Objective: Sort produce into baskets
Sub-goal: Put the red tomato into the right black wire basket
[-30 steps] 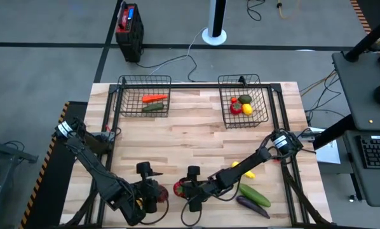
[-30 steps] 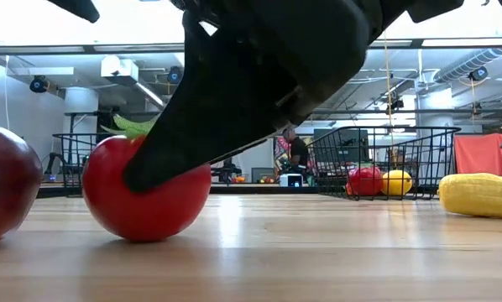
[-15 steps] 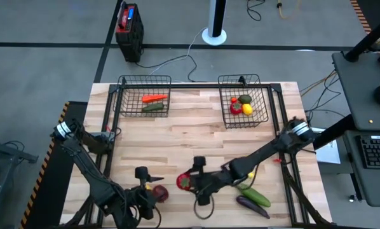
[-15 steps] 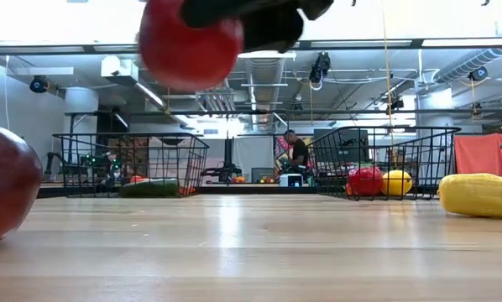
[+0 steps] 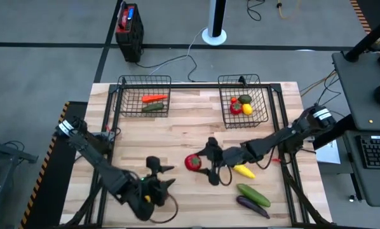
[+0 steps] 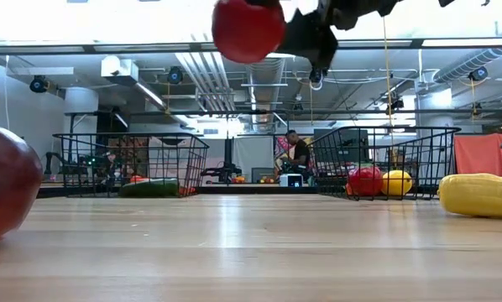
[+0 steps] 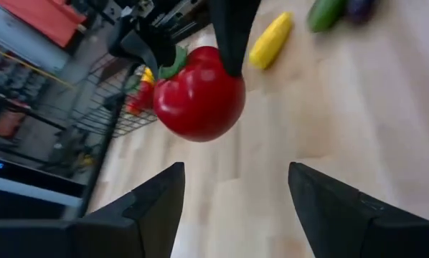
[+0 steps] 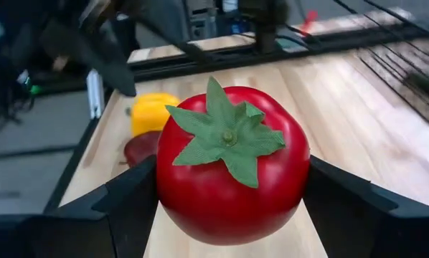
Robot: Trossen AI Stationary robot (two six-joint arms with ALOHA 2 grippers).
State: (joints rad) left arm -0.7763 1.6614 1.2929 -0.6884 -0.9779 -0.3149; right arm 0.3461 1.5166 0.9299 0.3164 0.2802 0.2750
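Note:
My right gripper (image 5: 199, 162) is shut on a red tomato (image 5: 192, 163) with a green leaf top, held above the table's middle; it also shows in the low view (image 6: 248, 29) and the left wrist view (image 7: 200, 100). My left gripper (image 5: 159, 173) is open and empty, near the front edge, left of the tomato. Two black wire baskets stand at the far edge. The left basket (image 5: 123, 95) holds an orange carrot and a green cucumber. The right basket (image 5: 223, 102) holds red, yellow and green pieces. My right gripper pinches the tomato's two opposite sides (image 8: 173, 208) between its two fingers (image 8: 121, 208). The fingers come about level from the table's right side. The tomato is lifted clear of the table, its leaf top (image 8: 225, 136) turned back toward the wrist.
A yellow piece (image 5: 244, 170), a green cucumber (image 5: 253, 194) and a purple eggplant (image 5: 252, 205) lie on the table's near right. A dark red piece (image 6: 3, 180) and a yellow piece (image 8: 150, 115) lie near my left arm. A red-and-black box (image 5: 128, 28) stands on the floor beyond the table.
My right gripper has lifted the tomato off the table and carried it up and toward the far edge, slightly right. The tomato, resting on the wood a second ago, now hangs clear. My left gripper has shifted a little toward the right.

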